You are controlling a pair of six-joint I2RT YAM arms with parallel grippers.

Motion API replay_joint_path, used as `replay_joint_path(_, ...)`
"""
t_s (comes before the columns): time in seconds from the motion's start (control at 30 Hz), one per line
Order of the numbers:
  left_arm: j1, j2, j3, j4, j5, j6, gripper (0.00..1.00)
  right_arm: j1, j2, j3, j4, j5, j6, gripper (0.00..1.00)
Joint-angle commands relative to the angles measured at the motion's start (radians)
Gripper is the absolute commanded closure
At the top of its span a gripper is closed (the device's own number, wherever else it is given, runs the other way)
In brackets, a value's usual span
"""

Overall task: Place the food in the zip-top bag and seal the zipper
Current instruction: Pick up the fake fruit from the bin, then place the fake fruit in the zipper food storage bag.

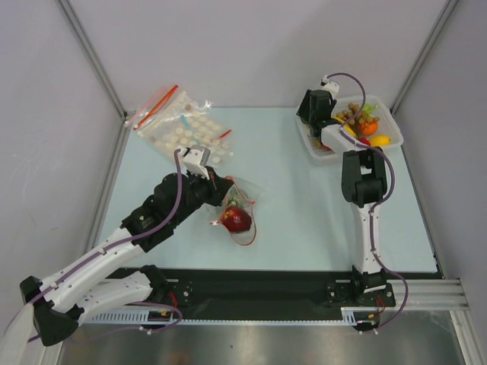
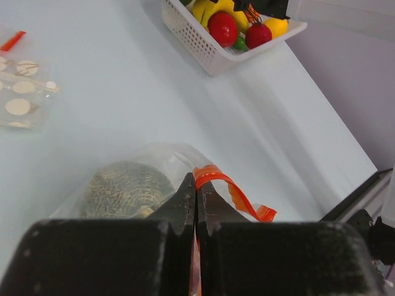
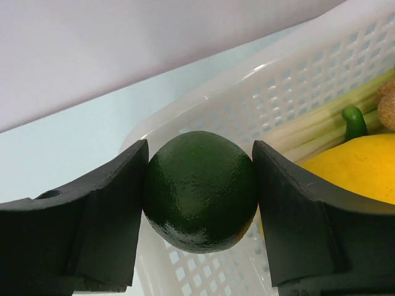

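The clear zip-top bag (image 1: 242, 207) lies mid-table with a red fruit (image 1: 237, 220) inside and its red zipper strip (image 1: 252, 226) curling loose. In the left wrist view a rough grey-green ball (image 2: 126, 188) sits inside the bag (image 2: 166, 157). My left gripper (image 2: 197, 194) is shut on the bag's mouth edge by the red zipper (image 2: 237, 194); it shows in the top view (image 1: 226, 190) too. My right gripper (image 3: 200, 185) is shut on a dark green ball (image 3: 200, 188) above the white basket (image 3: 296, 86), at the far right in the top view (image 1: 319, 135).
The white basket (image 1: 329, 155) at the back right holds yellow bananas (image 1: 378, 141), grapes (image 1: 354, 115) and other toy produce. Clear bags with pale discs (image 1: 179, 128) lie at the back left. In the left wrist view the basket (image 2: 197, 43) holds red fruits (image 2: 222, 28).
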Motion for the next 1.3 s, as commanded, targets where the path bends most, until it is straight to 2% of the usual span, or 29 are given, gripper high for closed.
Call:
replay_joint_path(0.0, -0.010, -0.017, 0.000, 0.092, 0.086, -0.042, 1.00, -0.009, -0.097, -0.038, -0.013, -0.008, 0.004, 0.59)
replay_joint_path(0.17, -0.015, 0.007, 0.010, 0.083, 0.033, -0.022, 1.00, -0.018, -0.255, -0.114, -0.047, -0.002, -0.074, 0.58)
replay_joint_path(0.3, -0.015, 0.044, 0.036, 0.061, -0.001, 0.020, 1.00, -0.021, -0.400, -0.159, -0.111, -0.032, -0.071, 0.57)
replay_joint_path(0.43, -0.015, 0.058, 0.047, 0.044, -0.020, 0.031, 1.00, -0.003, -0.543, -0.301, -0.129, -0.066, 0.005, 0.59)
replay_joint_path(0.5, -0.015, 0.055, 0.049, 0.047, -0.013, 0.027, 1.00, 0.019, -0.623, -0.433, -0.117, -0.095, 0.045, 0.61)
replay_joint_path(0.57, -0.015, 0.050, 0.046, 0.049, -0.013, 0.029, 0.99, 0.065, -0.761, -0.588, -0.094, -0.120, 0.058, 0.62)
replay_joint_path(0.63, -0.015, 0.049, 0.044, 0.049, -0.024, 0.032, 1.00, 0.105, -0.895, -0.665, -0.051, -0.130, 0.055, 0.62)
replay_joint_path(0.87, -0.015, 0.088, 0.058, 0.037, -0.026, 0.035, 1.00, 0.327, -1.233, -0.874, -0.077, -0.153, 0.022, 0.64)
replay_joint_path(1.0, -0.015, 0.098, 0.067, 0.021, -0.026, 0.038, 1.00, 0.503, -1.379, -0.992, -0.021, -0.131, -0.001, 0.65)
replay_joint_path(1.13, -0.015, 0.099, 0.066, 0.017, -0.047, 0.043, 1.00, 0.623, -1.430, -1.041, 0.010, -0.121, -0.059, 0.67)
replay_joint_path(1.27, -0.015, 0.107, 0.072, 0.011, -0.049, 0.046, 1.00, 0.753, -1.407, -1.047, 0.053, -0.112, -0.134, 0.68)
